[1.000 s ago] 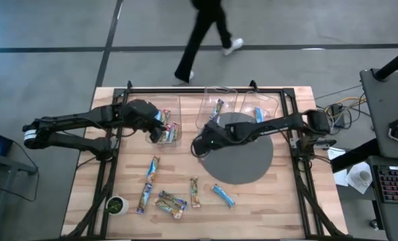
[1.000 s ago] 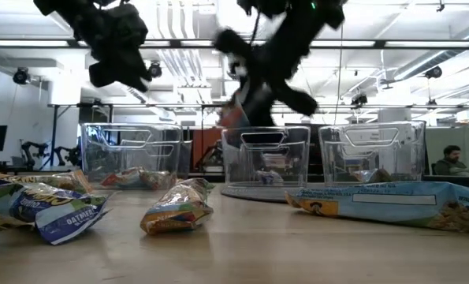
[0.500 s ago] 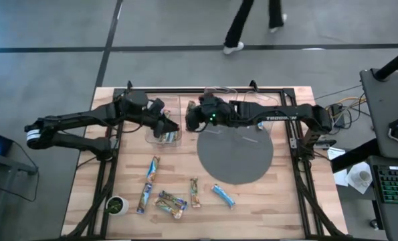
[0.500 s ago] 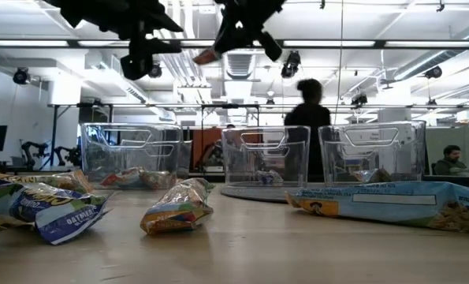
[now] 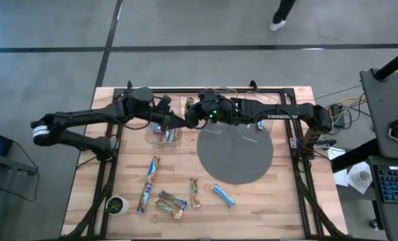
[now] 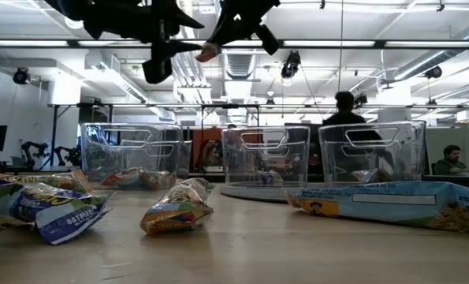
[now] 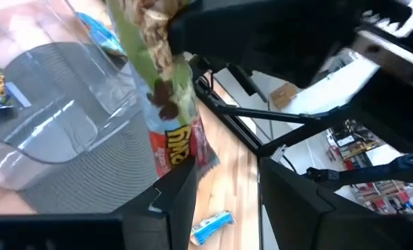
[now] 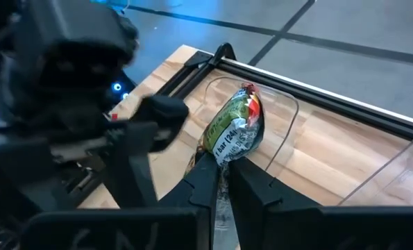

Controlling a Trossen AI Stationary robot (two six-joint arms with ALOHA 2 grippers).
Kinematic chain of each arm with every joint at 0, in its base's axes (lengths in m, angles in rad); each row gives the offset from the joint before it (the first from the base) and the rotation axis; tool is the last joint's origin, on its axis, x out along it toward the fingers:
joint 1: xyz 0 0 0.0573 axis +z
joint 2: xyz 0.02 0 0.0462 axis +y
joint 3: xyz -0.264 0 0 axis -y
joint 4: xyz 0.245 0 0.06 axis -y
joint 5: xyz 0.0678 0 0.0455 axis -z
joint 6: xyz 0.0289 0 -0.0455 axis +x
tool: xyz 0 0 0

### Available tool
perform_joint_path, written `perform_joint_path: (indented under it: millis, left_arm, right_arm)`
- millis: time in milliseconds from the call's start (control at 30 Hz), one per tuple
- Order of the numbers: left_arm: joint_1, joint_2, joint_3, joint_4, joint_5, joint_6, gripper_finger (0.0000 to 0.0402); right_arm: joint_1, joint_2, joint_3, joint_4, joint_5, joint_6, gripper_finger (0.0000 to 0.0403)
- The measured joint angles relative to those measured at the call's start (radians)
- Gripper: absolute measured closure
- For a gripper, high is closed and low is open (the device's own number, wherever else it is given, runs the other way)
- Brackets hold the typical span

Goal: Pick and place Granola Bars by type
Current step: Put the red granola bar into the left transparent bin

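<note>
My right gripper [image 8: 223,163] is high above the far middle of the table [image 5: 190,115], shut on a granola bar [image 8: 235,128] with a green, red and silver wrapper. My left gripper [image 7: 223,180] is open and has come up beside it [image 5: 177,122]. Its fingers are near the bar's free end [image 7: 185,149]. Several more bars lie flat on the near part of the table [image 5: 170,203], with a light blue one [image 5: 223,195] to their right. Others lie in the left clear bin [image 5: 165,132]. My right gripper pinches the bar between its two fingers at one end [image 8: 223,158]. The rest of the wrapper sticks out past the fingertips. The bar is lifted clear, high above the bins, and slants down toward my left gripper [image 6: 209,53]. My left gripper: I cannot tell whether a finger [image 7: 175,198] touches the bar's free end.
Three clear bins stand in a row at the far side [image 6: 132,150] [image 6: 266,150] [image 6: 372,146]. A grey round mat [image 5: 235,155] lies right of the middle, and a small potted plant [image 5: 116,205] stands at the near left corner. A person walks beyond the far edge [image 5: 282,13].
My right gripper has carried the bar up from over the mat's left edge toward the far edge and has held still there since. My left gripper has moved from over the left bin toward the right, up to the bar. A person has walked past behind the table.
</note>
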Motion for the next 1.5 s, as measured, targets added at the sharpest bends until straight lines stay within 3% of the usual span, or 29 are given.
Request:
perform_joint_path:
  millis: [300, 533, 933, 1167, 1500]
  left_arm:
    - [0.006, 0.059, 0.0, 0.067, 0.015, 0.021, 0.0262]
    - [0.019, -0.003, -0.001, 0.044, -0.099, 0.079, 0.0261]
    - [0.038, 0.018, -0.024, 0.035, -0.11, 0.074, 0.0212]
    - [0.038, 0.018, -0.031, 0.124, -0.118, 0.041, 0.0209]
    - [0.038, 0.048, -0.034, 0.108, -0.117, 0.065, 0.0209]
  right_arm:
    - [0.0, 0.0, 0.0, -0.016, 0.002, -0.004, 0.038]
    - [-0.001, 0.0, 0.0, -0.069, 0.002, -0.004, 0.038]
    - [-0.03, -0.005, 0.0, -0.056, -0.029, -0.005, 0.038]
    - [-0.034, -0.005, 0.0, -0.05, -0.034, -0.007, 0.038]
    - [-0.034, -0.007, 0.0, -0.009, -0.034, -0.022, 0.038]
